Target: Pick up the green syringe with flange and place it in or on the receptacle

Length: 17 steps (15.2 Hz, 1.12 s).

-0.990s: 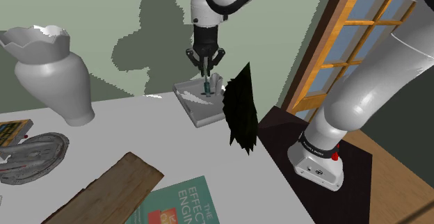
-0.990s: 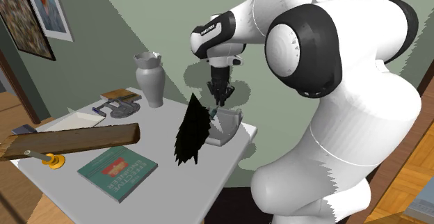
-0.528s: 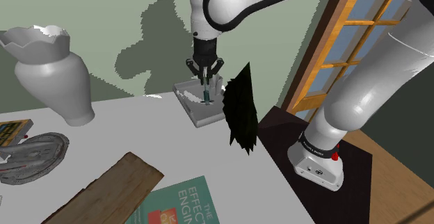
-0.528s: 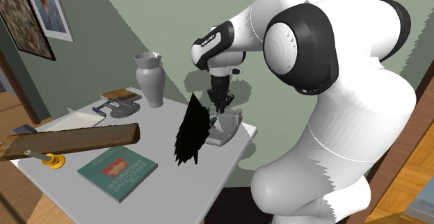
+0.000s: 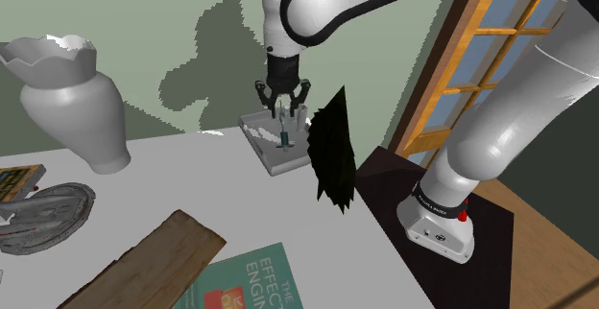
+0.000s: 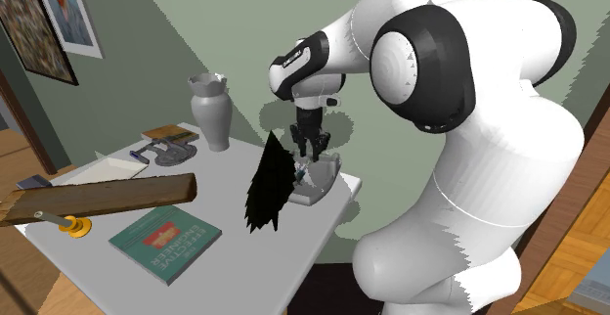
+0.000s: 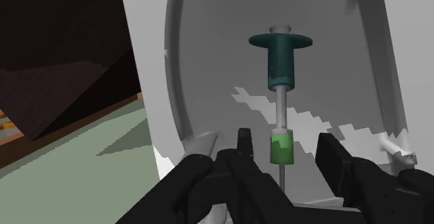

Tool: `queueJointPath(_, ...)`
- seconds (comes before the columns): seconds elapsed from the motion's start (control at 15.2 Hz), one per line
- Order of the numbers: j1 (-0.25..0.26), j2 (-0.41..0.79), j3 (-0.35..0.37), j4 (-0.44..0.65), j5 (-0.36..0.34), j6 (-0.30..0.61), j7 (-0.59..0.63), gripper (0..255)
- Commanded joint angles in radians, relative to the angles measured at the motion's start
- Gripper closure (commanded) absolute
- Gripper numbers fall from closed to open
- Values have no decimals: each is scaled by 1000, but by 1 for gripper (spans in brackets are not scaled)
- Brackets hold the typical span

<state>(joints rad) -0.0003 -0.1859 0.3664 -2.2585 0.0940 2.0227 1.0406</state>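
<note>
Scene: I saw one white arm reaching down over a pale table (image 5: 192,178) to a shallow white tray (image 7: 209,62) near the table's edge.
Gripper: The black gripper (image 5: 283,107) hung just above the tray, pointing down into it.
Fingers: The two fingers (image 7: 332,156) stood spread apart and gripped nothing, with a gap on each side of the thing between them.
Syringe: The syringe (image 7: 281,56) lay inside the tray, on its floor.
Long axis: It ran straight out from the hand, crosswise to the line along which the fingers close.
Key relation: Its bright green end sat between the fingertips, touching neither. Its dark teal barrel and round flange lay farther out, toward the tray's far rim.
Step, as I judged it: The placing looked done, and only the retreat was left.
Next move: I judged that a straight lift would suit, since either finger could nudge the green end if the hand slid sideways.
</note>
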Motion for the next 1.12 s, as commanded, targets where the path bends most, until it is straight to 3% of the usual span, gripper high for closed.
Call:
queueJointPath(0.0,0,0,0,0,0,0,0,0)
queueJointPath(0.26,0,0,0,0,0,0,0,0)
queueJointPath(0.53,-3,-29,-10,101,3,-130,-5,0)
queueJointPath(1.06,-3,-29,-10,101,3,-130,-5,0)
